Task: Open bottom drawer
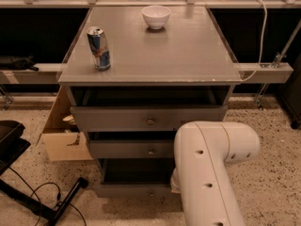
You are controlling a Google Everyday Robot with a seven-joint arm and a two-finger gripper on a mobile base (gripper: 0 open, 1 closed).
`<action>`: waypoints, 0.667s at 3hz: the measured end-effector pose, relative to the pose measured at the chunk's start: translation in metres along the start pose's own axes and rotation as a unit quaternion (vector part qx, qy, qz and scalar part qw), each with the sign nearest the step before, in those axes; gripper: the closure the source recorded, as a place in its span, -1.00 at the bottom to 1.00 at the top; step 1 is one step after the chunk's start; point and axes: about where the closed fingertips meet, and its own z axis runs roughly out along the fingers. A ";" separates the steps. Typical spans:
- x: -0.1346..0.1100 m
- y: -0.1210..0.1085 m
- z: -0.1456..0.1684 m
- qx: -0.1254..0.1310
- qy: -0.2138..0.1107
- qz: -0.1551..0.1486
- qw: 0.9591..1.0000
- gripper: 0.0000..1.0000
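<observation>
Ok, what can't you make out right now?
The gripper: camera view, hidden behind the arm, likely by the bottom drawer.
The bottom drawer's right end: camera view, covered by the arm.
The drawer insides: camera view, too dark.

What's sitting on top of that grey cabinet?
A drink can stands near the front left corner, and a white bowl sits toward the back. Nothing hides the cabinet top. The gripper is out of sight behind the white arm, by the bottom drawer.
</observation>
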 end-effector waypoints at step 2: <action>0.005 0.019 -0.009 -0.016 -0.003 0.004 1.000 1.00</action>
